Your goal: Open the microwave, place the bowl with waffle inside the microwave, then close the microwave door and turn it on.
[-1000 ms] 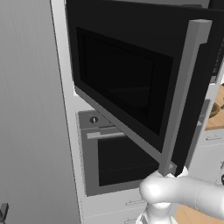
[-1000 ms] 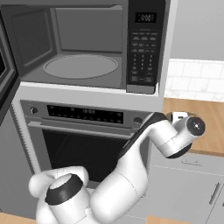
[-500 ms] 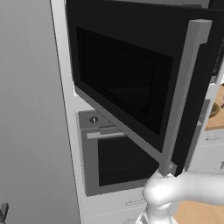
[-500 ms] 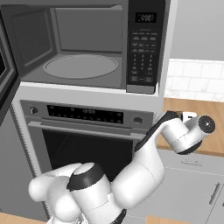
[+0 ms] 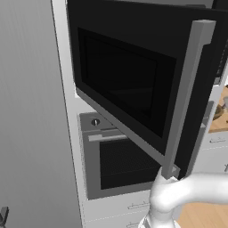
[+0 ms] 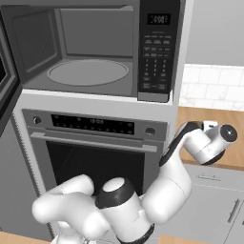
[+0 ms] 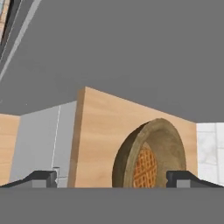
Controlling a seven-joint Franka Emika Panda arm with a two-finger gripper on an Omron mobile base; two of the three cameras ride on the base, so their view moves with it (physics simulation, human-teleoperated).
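- Microwave (image 6: 95, 52) cavity stands open above the oven (image 6: 90, 152); its door (image 5: 133, 89) is swung wide.
- Wooden tabletop (image 6: 209, 126) runs to the oven's right, white tiles (image 6: 214, 90) behind.
- Bowl (image 7: 148, 155) with waffle (image 7: 144, 168) sits near the tabletop's edge.
- Tool (image 7: 111, 178) spread, empty, facing the bowl.

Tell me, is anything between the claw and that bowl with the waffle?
No. In the hand view, the open claw faces the bowl with waffle directly.
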